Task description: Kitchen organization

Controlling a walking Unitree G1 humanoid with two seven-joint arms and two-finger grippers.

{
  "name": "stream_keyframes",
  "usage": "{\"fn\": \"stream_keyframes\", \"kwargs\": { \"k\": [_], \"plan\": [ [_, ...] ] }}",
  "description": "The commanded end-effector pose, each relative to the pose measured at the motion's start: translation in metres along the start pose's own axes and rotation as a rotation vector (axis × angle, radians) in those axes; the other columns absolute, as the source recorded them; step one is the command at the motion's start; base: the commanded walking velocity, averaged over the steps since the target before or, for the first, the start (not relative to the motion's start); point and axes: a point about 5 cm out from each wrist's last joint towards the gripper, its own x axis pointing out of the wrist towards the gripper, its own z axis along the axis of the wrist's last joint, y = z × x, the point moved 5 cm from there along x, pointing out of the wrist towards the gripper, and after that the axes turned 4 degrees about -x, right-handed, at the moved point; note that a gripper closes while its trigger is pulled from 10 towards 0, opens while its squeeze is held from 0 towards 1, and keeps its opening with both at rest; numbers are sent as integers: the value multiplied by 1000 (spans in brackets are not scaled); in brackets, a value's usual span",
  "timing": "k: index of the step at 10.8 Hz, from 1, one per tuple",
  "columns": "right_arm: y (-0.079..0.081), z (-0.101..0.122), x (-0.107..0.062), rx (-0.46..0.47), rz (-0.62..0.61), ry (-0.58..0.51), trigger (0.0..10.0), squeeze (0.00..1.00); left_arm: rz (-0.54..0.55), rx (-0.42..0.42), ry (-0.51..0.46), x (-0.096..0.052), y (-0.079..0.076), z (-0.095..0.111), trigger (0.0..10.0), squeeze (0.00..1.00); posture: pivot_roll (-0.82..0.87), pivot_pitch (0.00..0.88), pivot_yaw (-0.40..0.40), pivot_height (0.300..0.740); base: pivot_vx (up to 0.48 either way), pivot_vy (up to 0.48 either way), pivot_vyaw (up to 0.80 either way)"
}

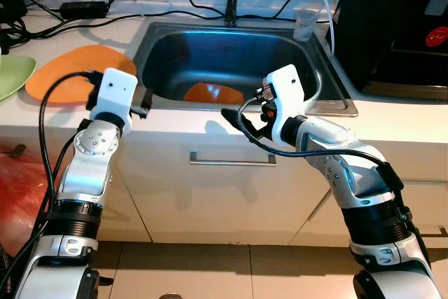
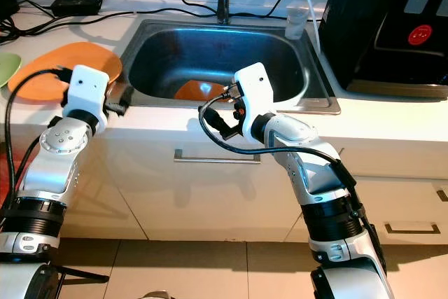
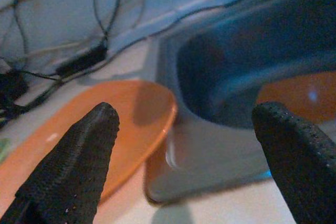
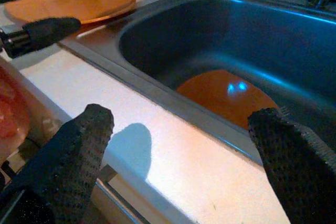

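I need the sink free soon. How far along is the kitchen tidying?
Nothing looks finished yet. An orange plate lies in the sink, and another orange plate sits on the counter beside a green plate. Both hands are open and empty: the left hand is near the counter plate, the right hand is at the sink's front edge. All the plates remain to be handled.

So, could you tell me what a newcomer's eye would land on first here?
Probably the steel sink with an orange plate lying in its basin, and a second orange plate on the counter to its left. Both silver arms are raised before the counter edge, the left end effector and the right end effector open and empty.
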Motion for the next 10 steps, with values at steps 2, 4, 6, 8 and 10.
{"fn": "stream_keyframes", "kwargs": {
  "k": [2, 4, 6, 8, 10],
  "plan": [
    [-6, 12, 1, -4, -54, -65, 10000, 0, 97, -30, -97, -5, 6, 20, 10000, 0, 159, 0, -7, 740, 0, 0, 0],
    [-14, 19, 1, 9, -135, -130, 10000, 0, 51, -91, -162, -3, -13, 35, 10000, 0, 157, 0, -5, 740, 0, 0, 0],
    [-40, 25, -6, -22, -327, -182, 10000, 0, -116, -150, -249, 5, -56, 57, 10000, 0, 145, 0, 8, 740, 0, 0, 0],
    [-61, 17, -18, -20, -442, -181, 10000, 0, -219, -162, -295, 12, -83, 72, 10000, 0, 108, 0, 58, 740, 0, 0, 0],
    [-70, 6, -31, -27, -516, -168, 10000, 0, -288, -200, -285, 13, -97, 70, 10000, 0, 81, 0, 92, 740, 0, 0, 0]
  ]
}}
